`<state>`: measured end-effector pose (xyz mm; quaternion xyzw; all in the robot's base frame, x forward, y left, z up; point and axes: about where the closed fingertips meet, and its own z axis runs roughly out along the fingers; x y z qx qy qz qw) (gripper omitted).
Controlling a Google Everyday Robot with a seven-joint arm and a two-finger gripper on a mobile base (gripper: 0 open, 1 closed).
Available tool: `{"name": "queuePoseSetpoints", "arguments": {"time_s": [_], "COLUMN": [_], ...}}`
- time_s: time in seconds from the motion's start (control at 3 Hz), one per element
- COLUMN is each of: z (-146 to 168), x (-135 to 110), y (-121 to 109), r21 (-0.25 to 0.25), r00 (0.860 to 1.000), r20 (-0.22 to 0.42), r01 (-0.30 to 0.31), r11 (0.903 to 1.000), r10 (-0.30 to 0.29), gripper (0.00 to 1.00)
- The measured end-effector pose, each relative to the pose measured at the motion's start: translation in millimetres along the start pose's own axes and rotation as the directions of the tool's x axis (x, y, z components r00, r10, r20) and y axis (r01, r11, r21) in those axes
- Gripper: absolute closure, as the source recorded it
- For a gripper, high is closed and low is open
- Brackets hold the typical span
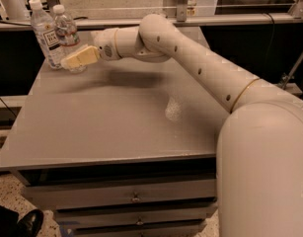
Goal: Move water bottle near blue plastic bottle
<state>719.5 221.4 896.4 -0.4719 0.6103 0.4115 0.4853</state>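
Grey table, far left: water bottle stands just right of blue plastic bottle, gripper at its base. It is open, not gripping. I'd withdraw slowly rightward, tipping neither

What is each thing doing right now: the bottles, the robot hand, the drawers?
water bottle: upright, cap on, beside the blue plastic bottle.
blue plastic bottle: upright, cap on.
gripper: low against the water bottle.
drawers: shut.

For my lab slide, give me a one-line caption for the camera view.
Gripper at the water bottle, which stands beside the blue plastic bottle at a far corner of the table.
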Motion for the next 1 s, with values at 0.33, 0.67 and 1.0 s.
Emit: {"name": "queuePoseSetpoints", "arguments": {"time_s": [0.33,0.67,1.0], "z": [-38.8,-94.3,-161.5], "x": [7.6,22.8,39.0], "y": [4.9,6.9,9.3], "r21": [0.044,0.096,0.165], "r00": [0.999,0.996,0.995], "r20": [0.05,0.092,0.095], "r01": [0.006,0.002,-0.012], "r11": [0.999,0.9954,0.9862], "r10": [-0.008,-0.011,-0.004], "gripper": [0.0,0.0,0.0]}}
